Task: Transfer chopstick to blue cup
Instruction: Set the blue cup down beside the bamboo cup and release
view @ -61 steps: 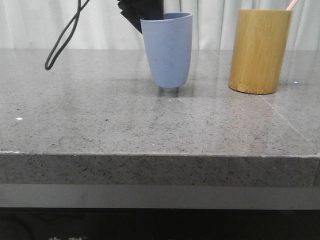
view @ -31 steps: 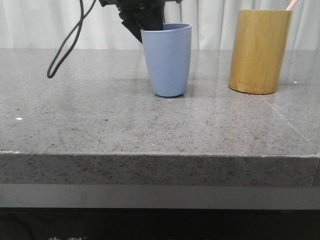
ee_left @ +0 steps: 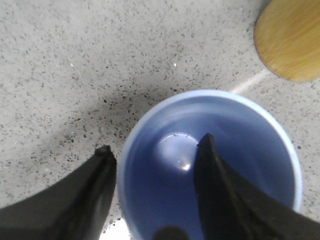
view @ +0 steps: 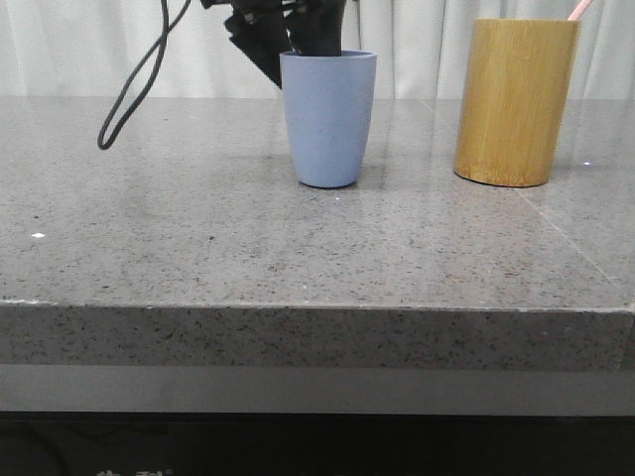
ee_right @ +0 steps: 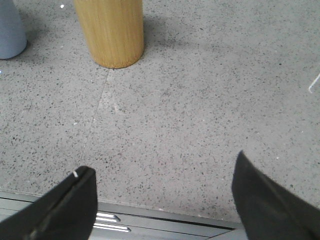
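Observation:
The blue cup (view: 328,119) stands upright on the grey stone table, left of the tan bamboo cylinder (view: 515,101). A pale-pink chopstick tip (view: 578,9) pokes out of the cylinder's top; the rest is hidden. My left gripper (view: 293,40) hangs at the cup's rim. In the left wrist view the left gripper (ee_left: 155,145) is open and straddles the cup's (ee_left: 150,115) wall: one finger is inside and clear of the wall, the other outside. The cup is empty. My right gripper (ee_right: 162,162) is open and empty above the table's front edge.
The bamboo cylinder also shows in the left wrist view (ee_left: 290,40) and in the right wrist view (ee_right: 110,30), beside the cup's base (ee_right: 10,30). A black cable loop (view: 129,89) hangs left of the cup. White curtains stand behind the table.
The cup was tilted and held just off the table; it has come down and now stands upright and level. The left gripper has shifted slightly right.

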You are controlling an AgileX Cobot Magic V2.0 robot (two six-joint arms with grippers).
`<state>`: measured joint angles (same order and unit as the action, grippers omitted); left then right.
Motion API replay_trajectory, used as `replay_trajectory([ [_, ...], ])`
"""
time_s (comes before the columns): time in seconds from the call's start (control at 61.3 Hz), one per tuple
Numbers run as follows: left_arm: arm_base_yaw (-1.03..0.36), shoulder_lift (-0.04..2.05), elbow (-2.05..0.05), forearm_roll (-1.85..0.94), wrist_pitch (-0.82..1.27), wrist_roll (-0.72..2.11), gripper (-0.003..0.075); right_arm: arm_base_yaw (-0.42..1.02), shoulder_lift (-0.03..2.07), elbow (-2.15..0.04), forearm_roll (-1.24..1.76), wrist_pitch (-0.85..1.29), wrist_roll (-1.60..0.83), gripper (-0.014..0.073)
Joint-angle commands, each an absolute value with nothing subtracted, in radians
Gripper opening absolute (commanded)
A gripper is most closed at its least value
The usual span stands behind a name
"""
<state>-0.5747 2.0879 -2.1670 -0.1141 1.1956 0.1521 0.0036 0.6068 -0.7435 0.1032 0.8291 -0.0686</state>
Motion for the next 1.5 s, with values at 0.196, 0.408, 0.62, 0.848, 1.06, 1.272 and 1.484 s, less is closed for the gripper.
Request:
replay_trajectory([
  [0.196, -0.582, 1.969, -2.228, -0.144, 1.175, 0.150, 0.0368, 0.004, 0.615, -0.772, 0.113, 0.706, -0.069, 0.0570],
  [0.408, -0.582, 1.866, -2.186, -0.144, 1.192, 0.150, 0.0368, -0.016, 0.627, -0.778, 0.113, 0.597, 0.008, 0.0570],
  [0.62, -0.582, 1.708, -2.077, -0.148, 1.208, 0.141, 0.0368, -0.107, 0.748, -0.864, 0.133, 0.584, 0.058, 0.0570],
  [0.848, -0.582, 1.551, -1.974, -0.150, 1.253, 0.097, 0.0368, -0.170, 0.934, -1.026, 0.260, 0.627, 0.012, 0.0570],
  [1.06, -0.582, 1.356, -1.730, -0.150, 1.149, 0.097, 0.0368, -0.170, 1.113, -1.185, 0.531, 0.725, -0.272, 0.0570],
  [1.272, -0.582, 1.132, -1.395, -0.137, 0.987, 0.097, 0.0368, -0.169, 1.260, -1.284, 0.666, 0.738, -0.439, 0.0570],
  [1.484, -0.582, 0.999, -1.238, -0.099, 0.921, 0.097, 0.0368, -0.155, 1.373, -1.384, 0.677, 0.764, -0.455, 0.0570],
])
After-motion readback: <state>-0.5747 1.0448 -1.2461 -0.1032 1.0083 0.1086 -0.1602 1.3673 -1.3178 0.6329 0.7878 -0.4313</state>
